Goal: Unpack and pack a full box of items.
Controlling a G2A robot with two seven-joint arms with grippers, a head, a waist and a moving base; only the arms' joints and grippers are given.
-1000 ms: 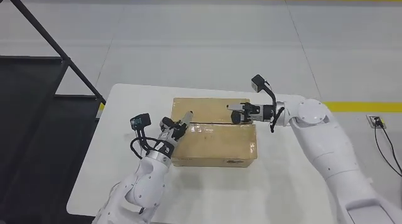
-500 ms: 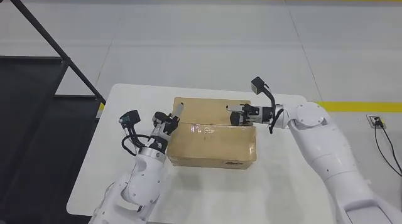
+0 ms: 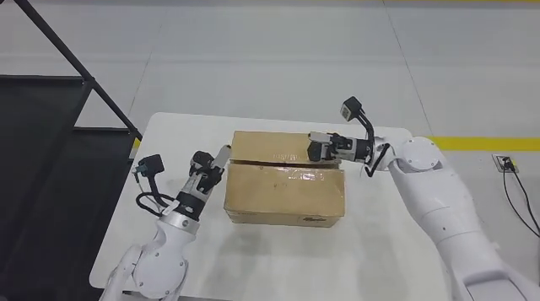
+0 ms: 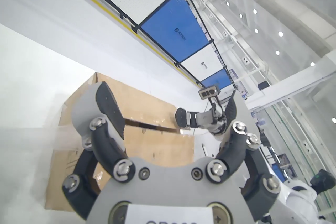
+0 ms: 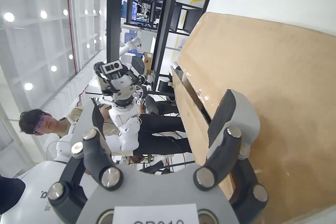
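Observation:
A brown cardboard box (image 3: 283, 185) stands in the middle of the white table, its top flaps folded down with a dark gap along the seam (image 3: 278, 163). My left gripper (image 3: 214, 164) is open beside the box's left end, level with its top corner. The left wrist view has the box (image 4: 147, 142) beyond the spread left gripper (image 4: 170, 110), which holds nothing. My right gripper (image 3: 318, 147) is open over the right part of the far flap. In the right wrist view one fingertip (image 5: 225, 114) lies against the box top (image 5: 265, 72) by the seam, the other off the box.
The white table (image 3: 384, 246) has bare room to the left, right and front of the box. A black metal frame (image 3: 59, 145) stands off the table's left side. A yellow floor line (image 3: 489, 142) runs behind the right arm.
My left gripper has drawn back from over the box's top seam to beside its left end. The right gripper stayed near the far flap, shifting only slightly.

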